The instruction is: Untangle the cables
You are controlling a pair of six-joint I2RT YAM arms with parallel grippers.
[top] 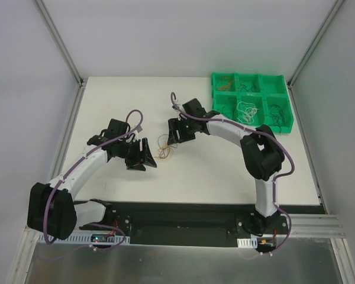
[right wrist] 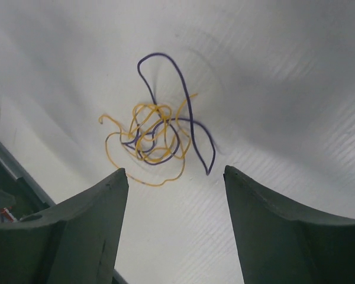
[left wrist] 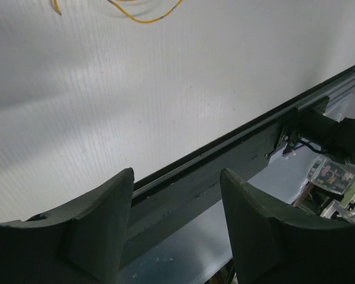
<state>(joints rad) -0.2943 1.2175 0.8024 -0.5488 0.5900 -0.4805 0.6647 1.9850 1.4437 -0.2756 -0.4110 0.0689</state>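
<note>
Near you, the left claw (top: 143,155) is spread and empty, at 9 o'clock of the cables (top: 165,149), an orange-and-purple tangle lying free on the white surface (top: 225,171). The right claw (top: 174,131), also spread and empty, hovers at their 1 o'clock. Farther off, at 2 o'clock, a green compartment tray (top: 287,112) holds loose wires (top: 247,109).

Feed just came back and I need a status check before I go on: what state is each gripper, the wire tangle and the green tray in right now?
left gripper: open, nothing between its fingers.
right gripper: open, empty, pointed at the tangle.
tangle: orange and purple wires knotted together, lying free on the table.
green tray: at the far right corner, separate wires in several compartments.
</note>
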